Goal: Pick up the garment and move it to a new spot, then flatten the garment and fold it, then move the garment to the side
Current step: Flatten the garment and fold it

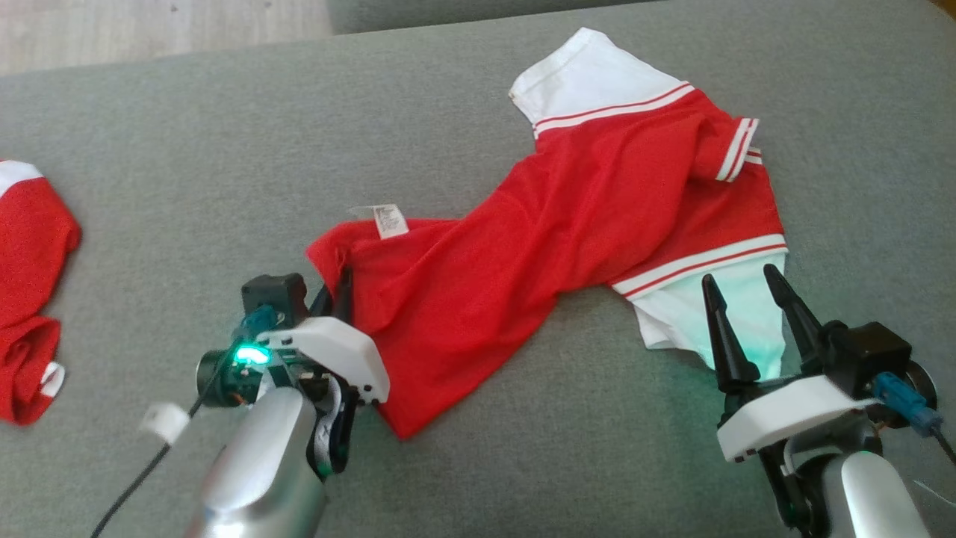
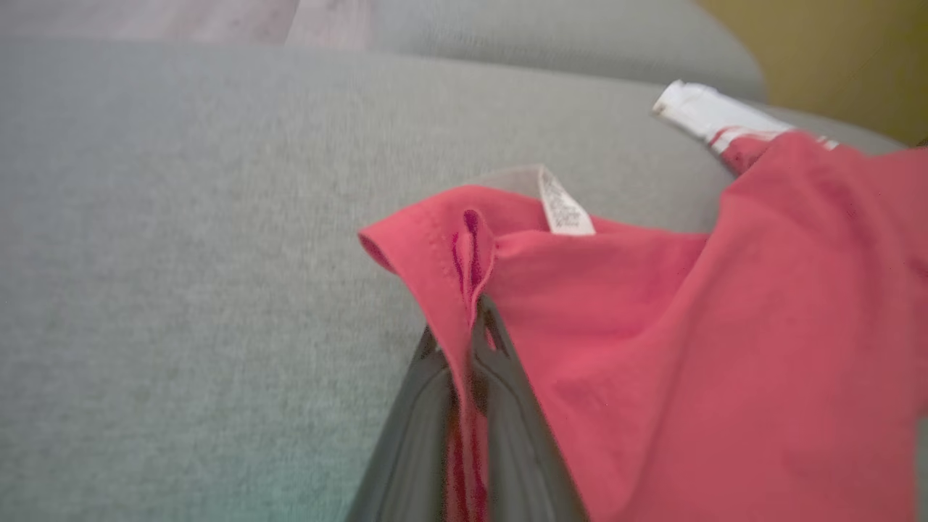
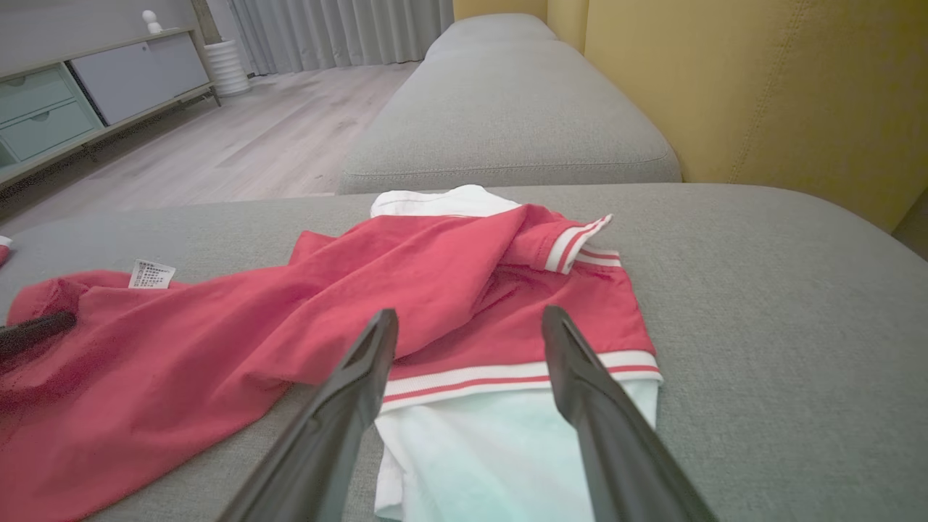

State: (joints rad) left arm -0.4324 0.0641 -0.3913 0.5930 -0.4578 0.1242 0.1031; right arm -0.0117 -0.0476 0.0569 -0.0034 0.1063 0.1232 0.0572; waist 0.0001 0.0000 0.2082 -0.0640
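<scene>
The garment (image 1: 567, 224), a red shirt with white striped trim, is seen lying rumpled and twisted across the middle and right part of the grey sofa cushion (image 1: 187, 149). Its long axis runs diagonally, with the hem end pointing toward the near edge and the sleeve end toward the far right corner. A care label (image 1: 388, 220) is turned out at the hem end. The hem is pinched between the pressed-together fingers of the left gripper (image 1: 340, 288), with cloth caught between them in the left wrist view. The right gripper (image 1: 738, 275) is held spread and empty above the white sleeve (image 1: 717, 321) by the right edge; it does not touch the cloth. No fold has been made, so the step in hand is judged to be the pick-up or the early flattening. The next move would call for a second hold at the sleeve end, so that the twist can be pulled out along the diagonal. A second red garment (image 1: 30, 299) lies well apart at the left edge.
</scene>
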